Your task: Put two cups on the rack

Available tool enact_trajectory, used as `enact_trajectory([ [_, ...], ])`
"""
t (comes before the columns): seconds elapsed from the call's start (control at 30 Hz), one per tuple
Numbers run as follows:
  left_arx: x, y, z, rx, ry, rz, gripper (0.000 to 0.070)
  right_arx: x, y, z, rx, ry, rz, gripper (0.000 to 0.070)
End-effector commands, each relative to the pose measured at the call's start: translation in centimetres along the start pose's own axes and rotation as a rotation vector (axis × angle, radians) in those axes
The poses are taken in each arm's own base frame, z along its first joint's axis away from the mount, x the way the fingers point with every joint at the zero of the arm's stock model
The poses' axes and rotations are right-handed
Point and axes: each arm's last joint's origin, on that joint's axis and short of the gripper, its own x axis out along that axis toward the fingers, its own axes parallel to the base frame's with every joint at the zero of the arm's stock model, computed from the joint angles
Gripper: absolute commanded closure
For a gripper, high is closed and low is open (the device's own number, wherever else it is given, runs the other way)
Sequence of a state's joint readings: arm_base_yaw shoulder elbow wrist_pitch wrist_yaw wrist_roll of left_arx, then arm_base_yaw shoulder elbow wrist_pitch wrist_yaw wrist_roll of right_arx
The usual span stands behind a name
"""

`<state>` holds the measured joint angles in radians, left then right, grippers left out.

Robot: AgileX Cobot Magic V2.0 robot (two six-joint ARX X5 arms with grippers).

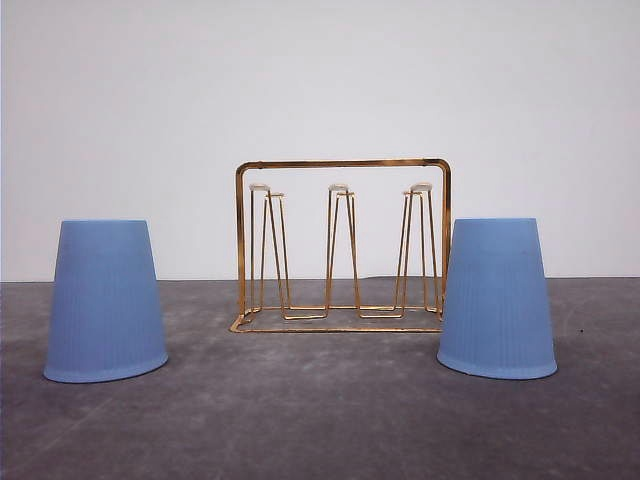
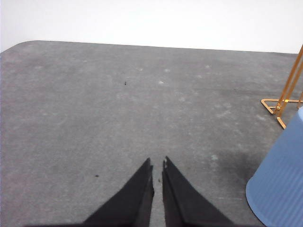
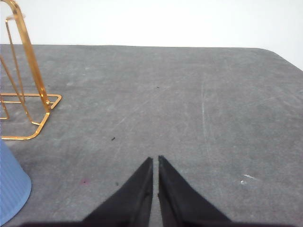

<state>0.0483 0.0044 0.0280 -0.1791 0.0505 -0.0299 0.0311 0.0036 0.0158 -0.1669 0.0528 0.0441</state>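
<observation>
Two light blue ribbed cups stand upside down on the grey table, one at the left (image 1: 106,300) and one at the right (image 1: 497,297). Between them, a little further back, stands the gold wire rack (image 1: 343,245) with white-tipped prongs, nothing on it. In the left wrist view my left gripper (image 2: 157,164) is shut and holds nothing, over bare table, with the left cup (image 2: 279,182) and a rack corner (image 2: 284,101) off to one side. My right gripper (image 3: 155,160) is likewise shut on nothing, with the right cup (image 3: 12,187) and the rack (image 3: 28,85) to its side.
The grey table (image 1: 320,410) runs back to a plain white wall (image 1: 320,90). Its rounded far corners show in both wrist views. Open tabletop lies in front of the cups and the rack.
</observation>
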Motion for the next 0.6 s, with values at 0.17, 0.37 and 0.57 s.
enact_trajectory([
  [0.17,0.15,0.04,-0.55,-0.003,0.022,0.004,0.0684,0.04,-0.01,-0.01,-0.003,-0.009,-0.001,0.0683],
  [0.37,0.15,0.04,-0.55,-0.003,0.022,0.004,0.0684,0.04,-0.01,-0.01,-0.003,-0.009,-0.001,0.0683],
  [0.57,0.15,0.04,-0.55,-0.003,0.022,0.004,0.0684,0.04,-0.01,-0.01,-0.003,-0.009,-0.001,0.0683],
])
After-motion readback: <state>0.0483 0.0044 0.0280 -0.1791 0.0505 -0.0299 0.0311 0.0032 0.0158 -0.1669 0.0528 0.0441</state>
